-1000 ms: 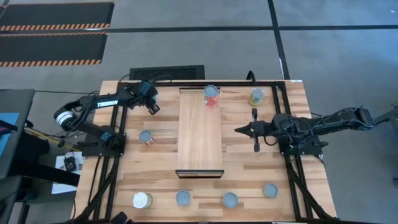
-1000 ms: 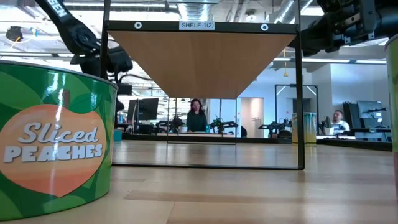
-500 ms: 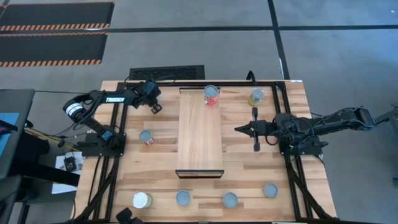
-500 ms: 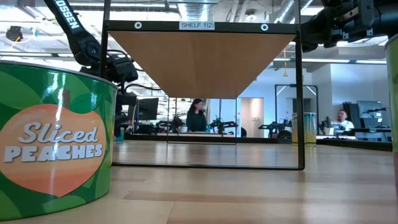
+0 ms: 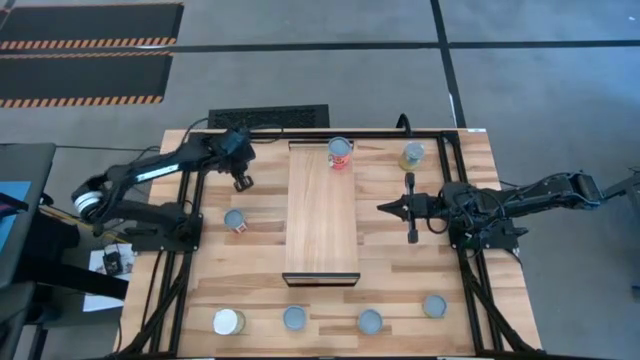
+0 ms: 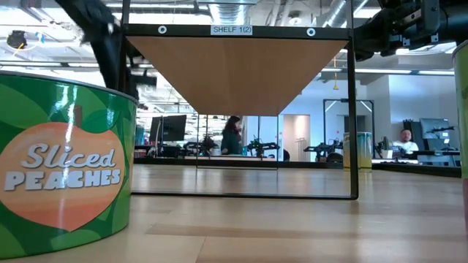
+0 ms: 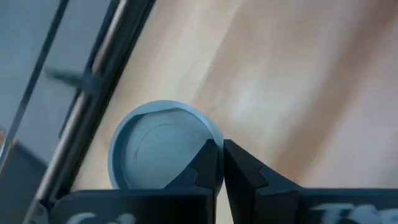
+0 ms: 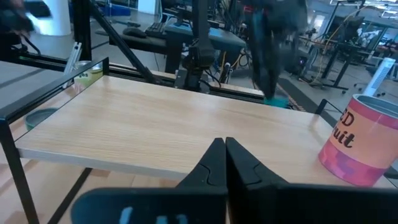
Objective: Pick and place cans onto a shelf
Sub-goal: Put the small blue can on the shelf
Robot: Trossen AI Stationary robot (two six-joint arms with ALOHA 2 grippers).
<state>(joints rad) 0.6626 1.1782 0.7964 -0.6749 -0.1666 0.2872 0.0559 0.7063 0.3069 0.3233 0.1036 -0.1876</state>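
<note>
The shelf (image 5: 322, 215) is a light-wood plank raised on a black frame at the table's middle. A red can (image 5: 341, 153) stands on its far end and also shows in the right wrist view (image 8: 357, 146). My left gripper (image 5: 240, 183) hangs shut and empty left of the shelf, above and just far of a blue-topped can (image 7: 163, 146) that stands on the table (image 5: 235, 221). My right gripper (image 5: 385, 209) is shut and level at the shelf's right edge, pointing across the plank (image 8: 168, 134).
A yellow-green can (image 5: 412, 155) stands at the far right. Several cans line the near edge, among them a white-topped one (image 5: 228, 321) and a green peach can (image 6: 62, 168) close to the low camera. Black frame rails (image 5: 190, 200) run along both sides.
My left gripper has shut on nothing, risen, and drifted a little toward the near edge and the blue-topped can on the left, while its arm swung back toward the table's left. No can has moved.
</note>
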